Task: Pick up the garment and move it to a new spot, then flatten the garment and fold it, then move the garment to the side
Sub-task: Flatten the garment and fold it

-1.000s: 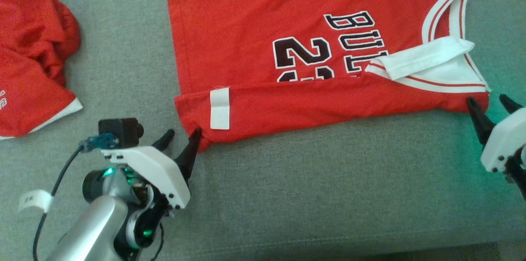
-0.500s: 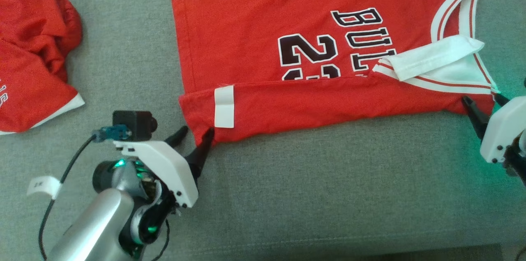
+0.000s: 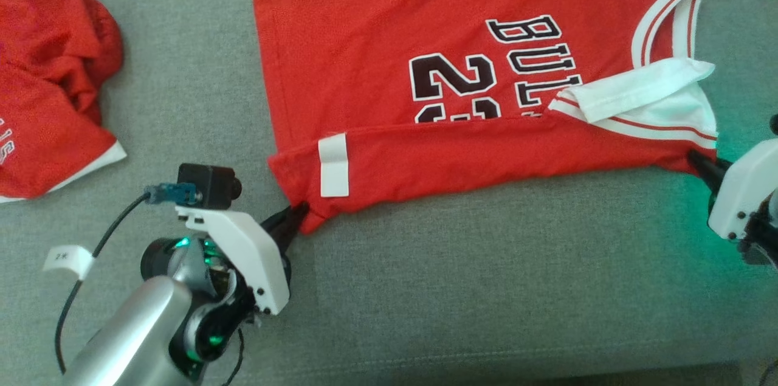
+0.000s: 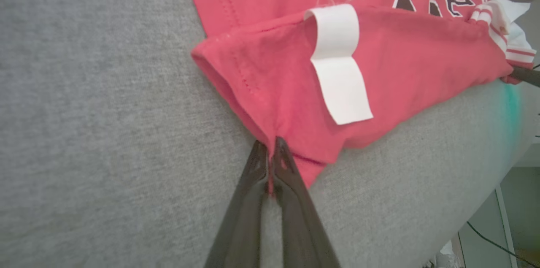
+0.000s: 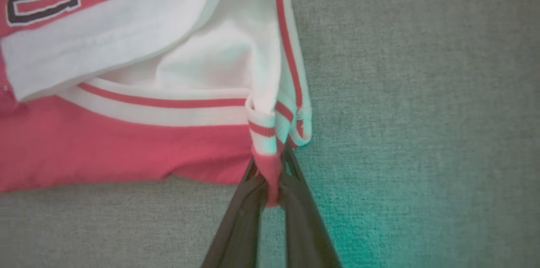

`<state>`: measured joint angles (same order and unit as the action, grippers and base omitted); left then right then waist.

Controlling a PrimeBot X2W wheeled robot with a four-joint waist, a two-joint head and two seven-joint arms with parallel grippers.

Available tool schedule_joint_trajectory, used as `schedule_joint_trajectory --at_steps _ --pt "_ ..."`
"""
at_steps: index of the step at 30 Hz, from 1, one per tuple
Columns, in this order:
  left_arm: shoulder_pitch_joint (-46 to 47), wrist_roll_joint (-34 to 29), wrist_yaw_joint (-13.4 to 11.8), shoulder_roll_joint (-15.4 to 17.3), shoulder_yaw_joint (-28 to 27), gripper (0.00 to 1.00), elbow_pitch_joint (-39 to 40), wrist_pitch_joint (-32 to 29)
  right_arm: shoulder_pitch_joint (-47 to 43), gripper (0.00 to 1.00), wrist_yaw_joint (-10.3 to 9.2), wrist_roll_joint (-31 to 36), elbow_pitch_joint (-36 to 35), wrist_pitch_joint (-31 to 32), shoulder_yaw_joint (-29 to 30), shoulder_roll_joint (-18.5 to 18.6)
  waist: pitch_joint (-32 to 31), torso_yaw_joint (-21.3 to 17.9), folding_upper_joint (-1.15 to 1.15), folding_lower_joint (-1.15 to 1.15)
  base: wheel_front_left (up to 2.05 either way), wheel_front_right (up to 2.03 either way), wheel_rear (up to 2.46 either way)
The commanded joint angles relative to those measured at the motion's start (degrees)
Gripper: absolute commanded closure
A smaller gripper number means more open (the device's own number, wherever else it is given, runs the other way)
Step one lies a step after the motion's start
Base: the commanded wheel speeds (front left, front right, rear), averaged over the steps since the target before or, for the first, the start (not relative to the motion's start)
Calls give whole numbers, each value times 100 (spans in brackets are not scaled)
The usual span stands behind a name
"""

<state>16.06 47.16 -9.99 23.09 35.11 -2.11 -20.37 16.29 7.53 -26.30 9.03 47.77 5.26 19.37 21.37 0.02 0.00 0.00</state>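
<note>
Both closed just now: my left pincer (image 3: 298,212) pinches the garment (image 3: 364,58) at eight o'clock, my right pincer (image 3: 696,160) at four o'clock.

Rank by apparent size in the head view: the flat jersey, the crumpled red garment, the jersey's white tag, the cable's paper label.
1. Flat jersey
2. Crumpled red garment, cut by the frame
3. White tag and paper label: too alike to rank
</note>
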Motion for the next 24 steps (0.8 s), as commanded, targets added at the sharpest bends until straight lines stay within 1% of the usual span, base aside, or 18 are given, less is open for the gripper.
schedule_joint_trajectory --at_steps 1,5,8,11,15,17,19,22,24 --pt "41 29 39 237 -72 100 29 -97 39 100 -4 -90 -128 95 -51 167 -80 4 0 0 0 0 0" --pt "65 64 176 574 -133 100 288 -263 -65 100 -4 -431 -437 402 113 502 -266 21 0 0 0 0 0" --pt "-7 150 238 891 -211 100 664 -454 -222 100 -4 -701 -860 857 223 852 -399 16 0 0 0 0 0" --pt "-182 258 216 1162 -275 100 1138 -638 -454 100 -4 -976 -1285 1334 437 1185 -476 11 0 0 0 0 0" --pt "-536 382 127 1436 -276 100 1638 -844 -927 100 -4 -1242 -1708 1904 687 1477 -532 36 0 0 0 0 0" --pt "-734 458 76 1480 -253 100 1727 -883 -1219 100 -4 -1371 -1876 2140 695 1548 -549 47 0 0 0 0 0" --pt "-892 479 40 1468 -199 100 1732 -869 -1446 100 -4 -1461 -2001 2268 696 1530 -559 59 0 0 0 0 0" --pt "-1029 441 -38 1340 -110 100 1615 -772 -1704 100 -4 -1337 -2045 2275 626 1501 -556 81 0 0 0 0 0" --pt "-1077 366 -19 1274 21 100 1480 -749 -1843 100 -4 -1255 -2017 2229 545 1456 -568 102 0 0 0 0 0"
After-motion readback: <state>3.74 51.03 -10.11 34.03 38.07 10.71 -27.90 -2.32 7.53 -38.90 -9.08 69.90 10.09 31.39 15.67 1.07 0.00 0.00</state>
